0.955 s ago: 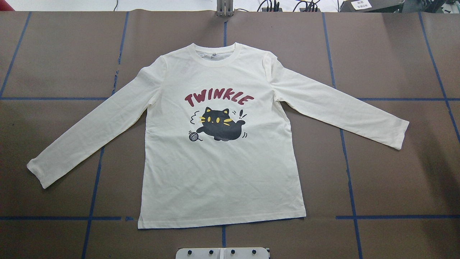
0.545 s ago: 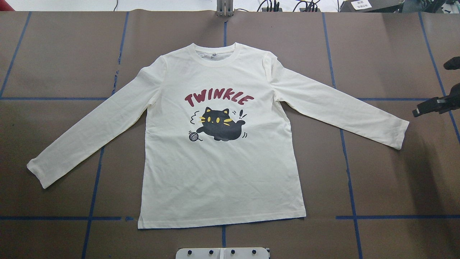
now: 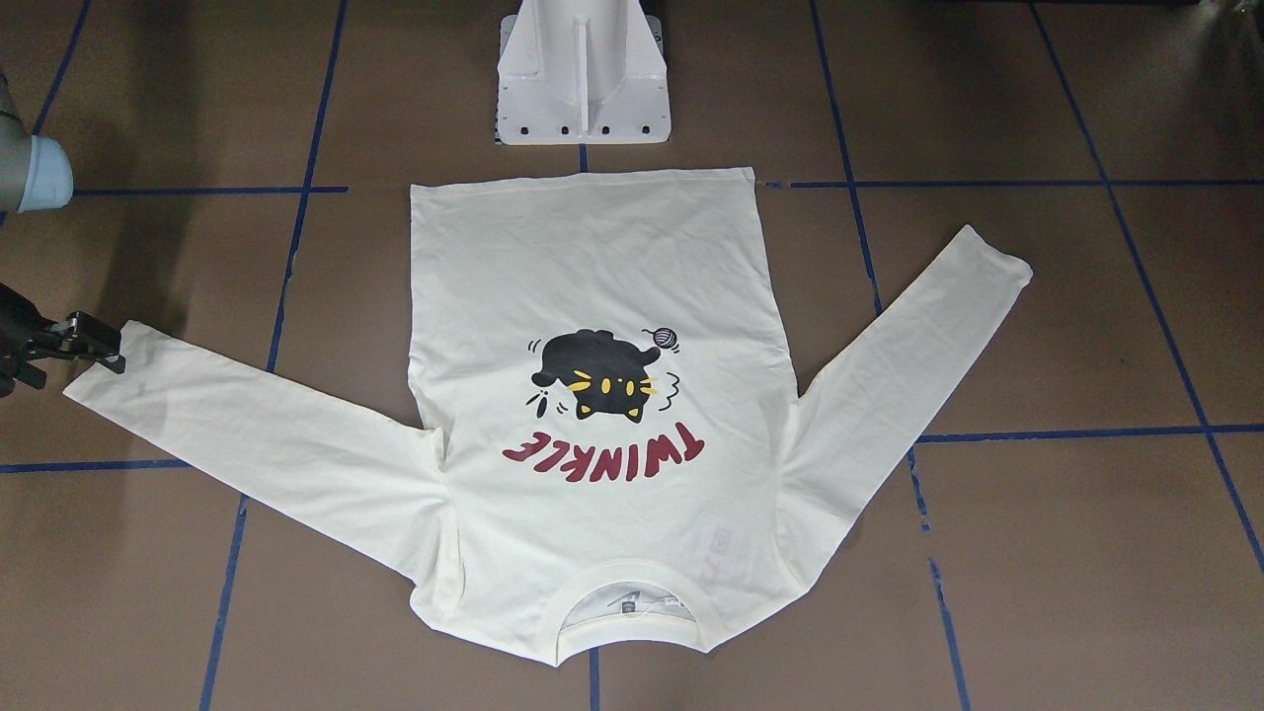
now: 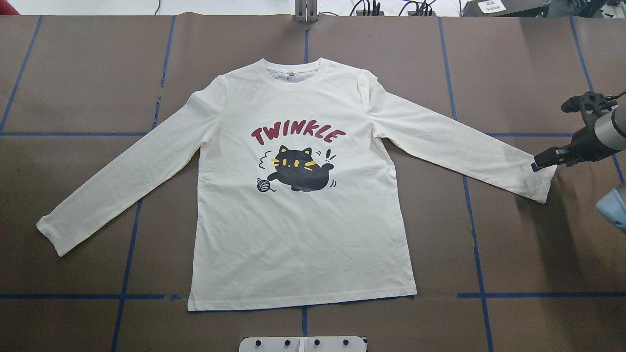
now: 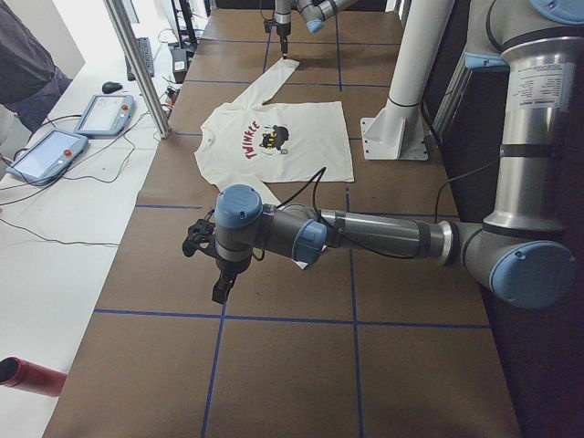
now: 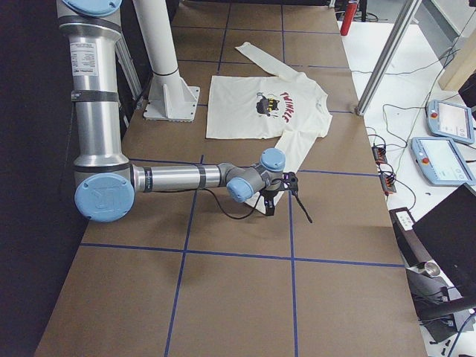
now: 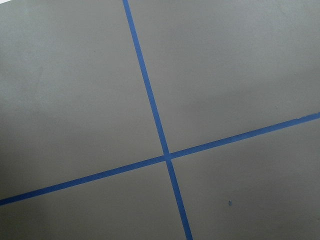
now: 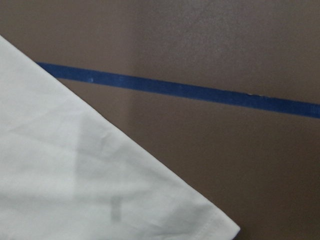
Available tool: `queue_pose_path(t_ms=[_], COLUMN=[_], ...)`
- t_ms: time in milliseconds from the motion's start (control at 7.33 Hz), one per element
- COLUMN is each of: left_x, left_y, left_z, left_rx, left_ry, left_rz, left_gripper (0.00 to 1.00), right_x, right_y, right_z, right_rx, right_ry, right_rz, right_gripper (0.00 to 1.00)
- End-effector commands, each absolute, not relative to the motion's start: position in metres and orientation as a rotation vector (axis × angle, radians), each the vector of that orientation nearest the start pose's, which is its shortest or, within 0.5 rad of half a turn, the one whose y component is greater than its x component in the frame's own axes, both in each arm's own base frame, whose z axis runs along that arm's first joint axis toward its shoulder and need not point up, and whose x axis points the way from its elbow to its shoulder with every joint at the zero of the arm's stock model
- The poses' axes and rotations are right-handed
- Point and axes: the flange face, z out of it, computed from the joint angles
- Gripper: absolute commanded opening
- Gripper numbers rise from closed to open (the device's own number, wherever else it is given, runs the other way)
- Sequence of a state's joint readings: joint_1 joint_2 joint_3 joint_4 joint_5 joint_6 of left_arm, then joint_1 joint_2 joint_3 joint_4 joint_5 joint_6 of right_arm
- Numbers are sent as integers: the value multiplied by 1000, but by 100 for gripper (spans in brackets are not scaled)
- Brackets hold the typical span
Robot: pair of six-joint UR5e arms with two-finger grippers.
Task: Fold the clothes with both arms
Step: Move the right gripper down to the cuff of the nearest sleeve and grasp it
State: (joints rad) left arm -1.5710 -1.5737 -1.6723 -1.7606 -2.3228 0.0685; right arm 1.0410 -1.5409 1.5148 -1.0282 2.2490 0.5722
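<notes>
So, the shirt's spread flat and the right pincer is sitting at a cuff.

The cream T-shirt (image 4: 293,234) lies print-up in the middle of the brown worktop (image 4: 73,73). Its collar is on the far side from the robot and its hem is just in front of the white pedestal (image 3: 583,89). Both long sleeves are spread out sideways, slanting back toward the robot. The right pincer (image 4: 544,160) is at the corner of the right sleeve cuff (image 4: 545,183) with its fingers apart, and I can't tell if it's touching the fabric. Its wrist camera shows that cuff corner beside a strip of blue tape (image 8: 200,92). The left pincer (image 5: 222,283) hangs over bare worktop out past the other sleeve, above a tape crossing. Only the side view catches it, so I honestly can't tell if it's apart or together.
</notes>
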Motion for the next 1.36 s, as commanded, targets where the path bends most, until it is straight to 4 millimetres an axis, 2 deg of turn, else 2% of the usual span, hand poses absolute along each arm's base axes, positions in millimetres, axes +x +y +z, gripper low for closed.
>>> queue_pose_path(t_ms=[0, 818, 955, 1091, 1227], left_x=[-65, -65, -65, -65, -65], left_y=[-508, -508, -508, -508, -508], left_z=[587, 587, 587, 587, 587], left_rx=[314, 316, 316, 317, 317], left_ry=[738, 737, 737, 737, 737], left_rz=[178, 181, 181, 182, 182], left_gripper=[100, 100, 100, 100, 100], right_x=[-213, -217, -217, -217, -217], right_y=[-487, -476, -476, -477, -477], right_z=[618, 633, 633, 632, 632], right_rx=[51, 24, 25, 25, 24], right_ry=[-838, -805, -804, -803, -804], right_rz=[-144, -142, -142, -143, -143], right_gripper=[100, 98, 82, 41, 12])
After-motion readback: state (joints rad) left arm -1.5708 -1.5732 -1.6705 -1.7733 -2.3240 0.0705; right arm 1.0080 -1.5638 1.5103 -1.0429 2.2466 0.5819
